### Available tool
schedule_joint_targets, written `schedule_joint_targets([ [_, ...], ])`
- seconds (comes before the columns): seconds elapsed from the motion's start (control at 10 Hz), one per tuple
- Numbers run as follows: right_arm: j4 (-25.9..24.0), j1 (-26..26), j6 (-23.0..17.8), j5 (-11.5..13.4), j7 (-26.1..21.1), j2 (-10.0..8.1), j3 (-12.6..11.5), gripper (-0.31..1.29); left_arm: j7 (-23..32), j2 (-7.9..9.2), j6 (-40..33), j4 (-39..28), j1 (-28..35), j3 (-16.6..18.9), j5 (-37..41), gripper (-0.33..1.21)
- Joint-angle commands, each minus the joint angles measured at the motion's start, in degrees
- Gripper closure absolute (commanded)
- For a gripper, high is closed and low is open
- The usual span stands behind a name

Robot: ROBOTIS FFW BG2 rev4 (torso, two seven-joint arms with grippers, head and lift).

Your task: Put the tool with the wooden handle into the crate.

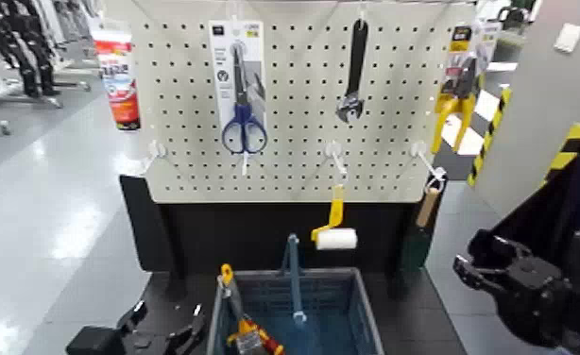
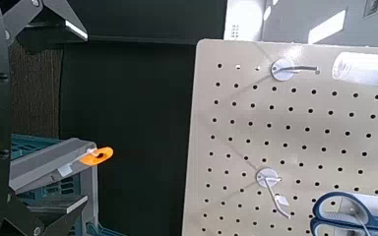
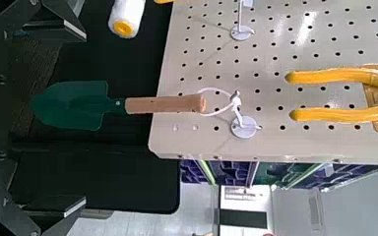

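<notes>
The tool with the wooden handle (image 1: pixel 423 219) hangs from a white hook at the lower right corner of the pegboard (image 1: pixel 298 104). In the head view only its tan handle stands out, while the dark green blade below it merges with the black panel (image 1: pixel 256 236) behind. The right wrist view shows it whole (image 3: pixel 118 104): a smooth, rounded wooden grip, a white loop through its end, and a flat, pointed green blade.

The crate (image 1: pixel 365 312) sits below the pegboard, its front edge cut off by the head view. It is blue-grey plastic with lattice walls and a blue bar handle (image 1: pixel 294 278) across the middle. Yellow, red and orange items lie inside at its left, too cropped to identify.

The right gripper (image 1: pixel 502 274) hovers to the right of the pegboard's lower corner, apart from the tool; its black fingers are hard to make out, and whether they are spread or closed cannot be told. The left gripper (image 1: pixel 166 330) rests low, below the pegboard's left side and just beside the crate, its fingers also unclear.

On the perforated cream pegboard hang blue-handled scissors (image 1: pixel 244 127) on a card, a dark wrench (image 1: pixel 353 76) and yellow-handled pliers (image 1: pixel 456 99). A yellow-handled white paint roller (image 1: pixel 332 231) hangs below its lower edge.
</notes>
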Motion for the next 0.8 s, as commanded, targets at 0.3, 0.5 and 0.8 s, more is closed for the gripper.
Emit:
schedule_joint_targets([
  [0.3, 7.9, -7.1, 0.9, -0.5, 3.1, -4.63, 4.5, 0.14, 0.0, -0.11, -0.1, 0.0, -0.1, 0.0, 0.0, 0.15],
  [0.5, 11.1, -9.9, 0.0, -1.2, 3.7, -5.94, 6.9, 0.14, 0.0, -0.20, -0.1, 0.0, -0.1, 0.1, 0.0, 0.15],
  [0.8, 15.6, -13.5, -1.8, -2.0, 4.5, -6.73, 10.4, 0.14, -0.1, -0.11, -0.1, 0.0, -0.2, 0.0, 0.0, 0.15],
])
